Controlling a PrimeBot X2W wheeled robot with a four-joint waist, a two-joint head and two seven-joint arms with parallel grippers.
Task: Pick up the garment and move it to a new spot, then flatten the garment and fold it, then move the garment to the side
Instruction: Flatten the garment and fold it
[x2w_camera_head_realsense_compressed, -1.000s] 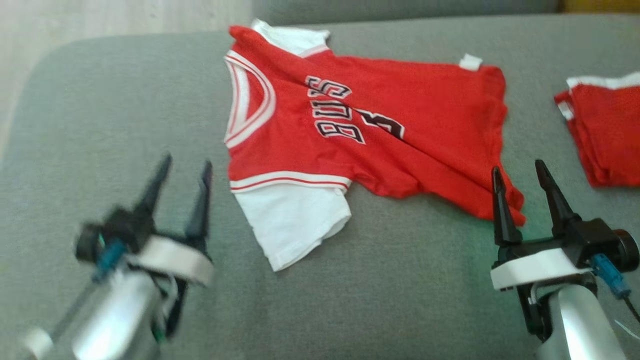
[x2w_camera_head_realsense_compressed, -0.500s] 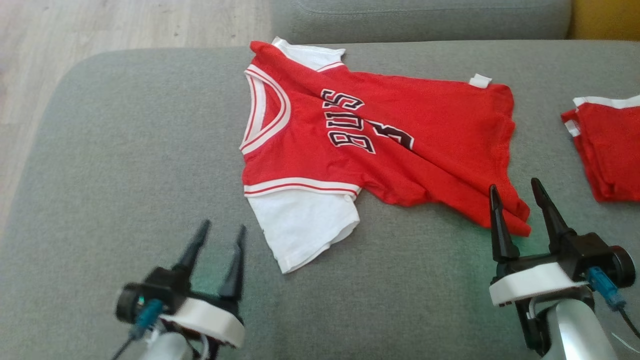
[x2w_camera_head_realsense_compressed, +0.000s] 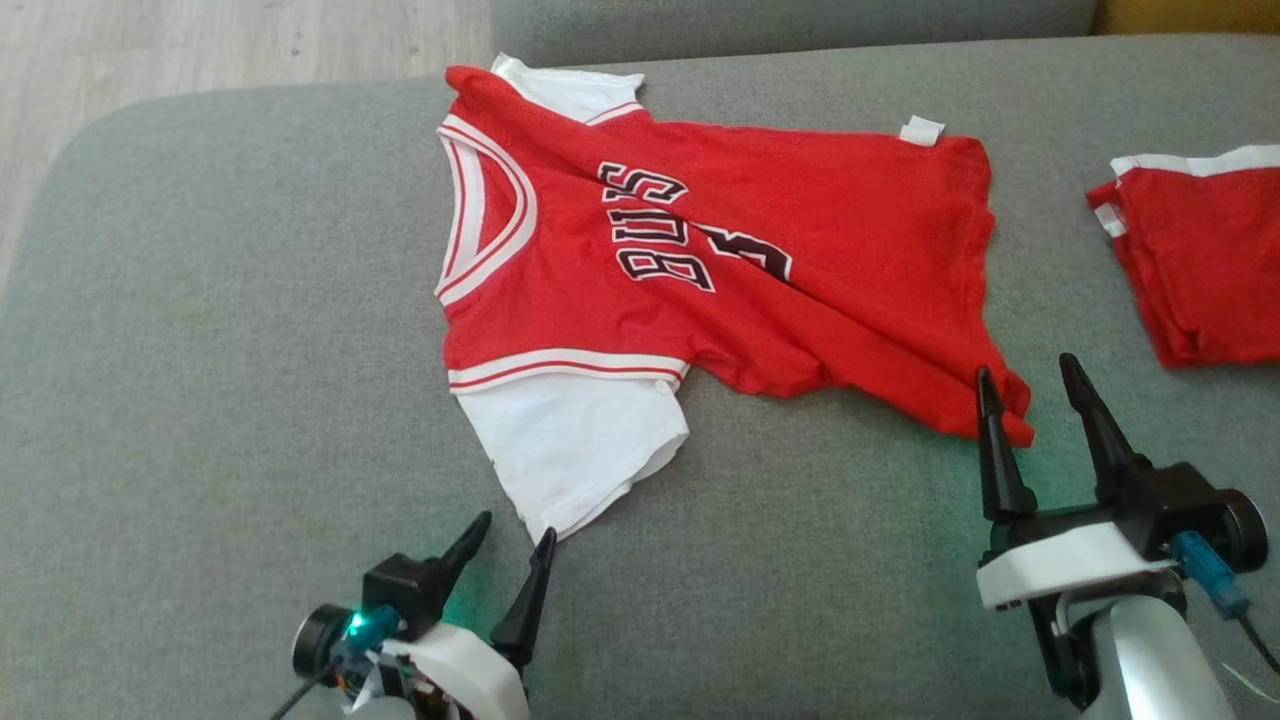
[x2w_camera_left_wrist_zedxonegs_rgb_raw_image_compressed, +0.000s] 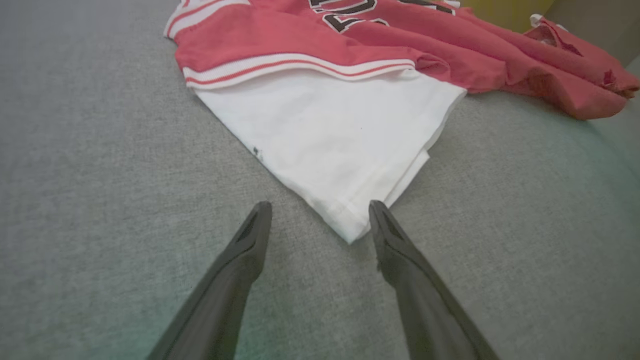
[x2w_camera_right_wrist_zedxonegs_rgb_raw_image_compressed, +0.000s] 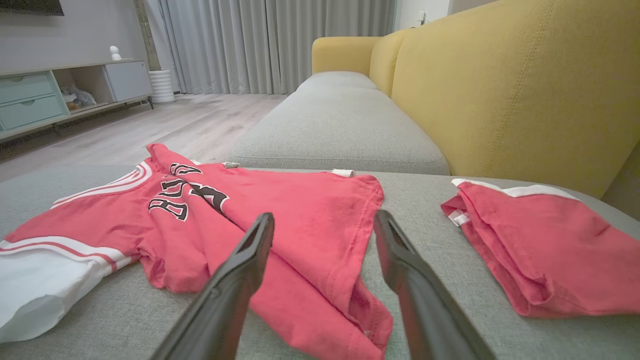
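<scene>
The garment (x2w_camera_head_realsense_compressed: 720, 260) is a red jersey with white sleeves and black lettering, spread with creases on the grey sofa seat (x2w_camera_head_realsense_compressed: 220, 330). It also appears in the left wrist view as the garment (x2w_camera_left_wrist_zedxonegs_rgb_raw_image_compressed: 330, 130) and in the right wrist view as the garment (x2w_camera_right_wrist_zedxonegs_rgb_raw_image_compressed: 260, 215). My left gripper (x2w_camera_head_realsense_compressed: 512, 535) stands open at the tip of the near white sleeve (x2w_camera_head_realsense_compressed: 575, 450), the sleeve corner (x2w_camera_left_wrist_zedxonegs_rgb_raw_image_compressed: 350, 227) lying between its fingers. My right gripper (x2w_camera_head_realsense_compressed: 1030, 375) is open just before the jersey's near hem corner (x2w_camera_head_realsense_compressed: 1000, 415), fingers astride that corner (x2w_camera_right_wrist_zedxonegs_rgb_raw_image_compressed: 345, 300).
A second red garment (x2w_camera_head_realsense_compressed: 1195, 260), folded, lies on the seat at the right. The yellow sofa back (x2w_camera_right_wrist_zedxonegs_rgb_raw_image_compressed: 500, 85) rises beyond it. Wooden floor (x2w_camera_head_realsense_compressed: 200, 40) lies past the seat's left edge. Another grey cushion (x2w_camera_right_wrist_zedxonegs_rgb_raw_image_compressed: 340, 125) adjoins the far side.
My left gripper has moved right and nearer, from the bare seat to the white sleeve's tip. The right gripper stays put. The head camera has shifted slightly.
</scene>
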